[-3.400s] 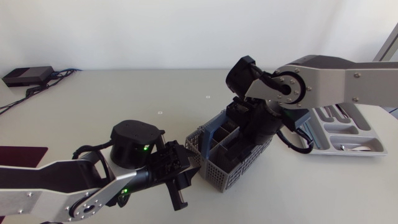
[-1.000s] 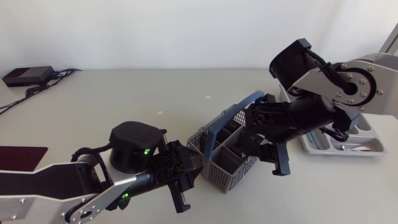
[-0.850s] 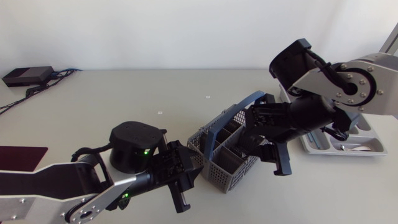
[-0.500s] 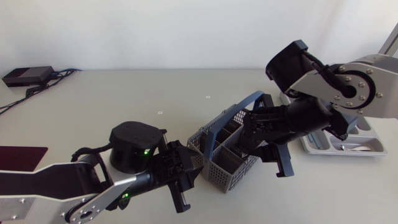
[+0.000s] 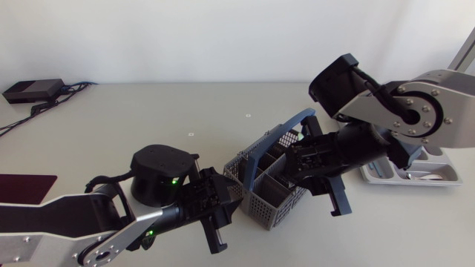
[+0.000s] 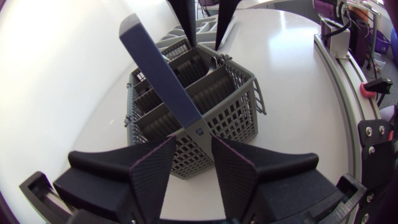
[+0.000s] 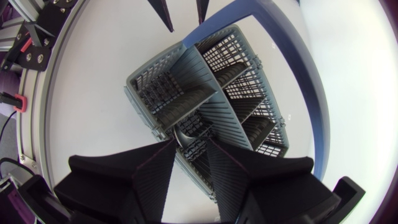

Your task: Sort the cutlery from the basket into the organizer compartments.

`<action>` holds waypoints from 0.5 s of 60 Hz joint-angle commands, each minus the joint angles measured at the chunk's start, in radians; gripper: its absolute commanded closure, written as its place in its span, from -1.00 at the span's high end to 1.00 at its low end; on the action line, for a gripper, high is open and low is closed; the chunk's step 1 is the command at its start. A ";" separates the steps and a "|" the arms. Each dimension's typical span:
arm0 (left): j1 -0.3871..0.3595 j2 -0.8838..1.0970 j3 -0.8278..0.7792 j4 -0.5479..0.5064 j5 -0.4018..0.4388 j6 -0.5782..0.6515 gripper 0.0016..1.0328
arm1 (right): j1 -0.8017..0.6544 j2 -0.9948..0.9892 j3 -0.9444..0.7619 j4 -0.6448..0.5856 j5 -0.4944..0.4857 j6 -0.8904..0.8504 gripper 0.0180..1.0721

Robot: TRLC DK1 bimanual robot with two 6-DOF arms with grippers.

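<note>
The grey cutlery basket (image 5: pixel 269 184) with its blue handle (image 5: pixel 276 139) stands mid-table. My right gripper (image 5: pixel 312 184) hangs over its right end, pointing down into it. In the right wrist view the right gripper (image 7: pixel 191 163) is open, and a metal utensil tip (image 7: pixel 185 135) sticks up from a compartment just ahead of the gap. My left gripper (image 5: pixel 220 215) sits at the basket's near-left corner; in its own view the left gripper (image 6: pixel 193 163) is open, with the basket (image 6: pixel 186 106) end wall right ahead. The grey organizer (image 5: pixel 410 183) lies at the right, partly hidden by my right arm.
A black box (image 5: pixel 33 90) with cables rests at the table's far left back. A dark red mat (image 5: pixel 26 182) lies at the left edge. The right arm's fingertips (image 6: pixel 184 12) show beyond the basket in the left wrist view.
My right gripper has shifted a little left over the basket and its fingers have narrowed. The left arm and the basket have stayed put.
</note>
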 commanded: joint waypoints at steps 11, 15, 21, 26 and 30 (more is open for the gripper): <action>-0.004 0.011 -0.015 0.012 -0.006 0.021 -0.21 | 0.031 0.024 -0.024 -0.003 0.033 -0.051 -0.32; -0.004 0.012 -0.015 0.012 -0.006 0.021 -0.21 | 0.039 0.031 -0.025 -0.006 0.041 -0.054 -0.32; -0.004 0.012 -0.016 0.012 -0.006 0.023 -0.21 | 0.050 0.037 -0.027 -0.007 0.049 -0.060 -0.32; -0.004 0.012 -0.016 0.012 -0.006 0.023 -0.21 | 0.063 0.043 -0.028 -0.009 0.061 -0.061 -0.32; -0.004 0.012 -0.018 0.012 -0.006 0.023 -0.21 | 0.066 0.047 -0.030 -0.009 0.066 -0.063 -0.32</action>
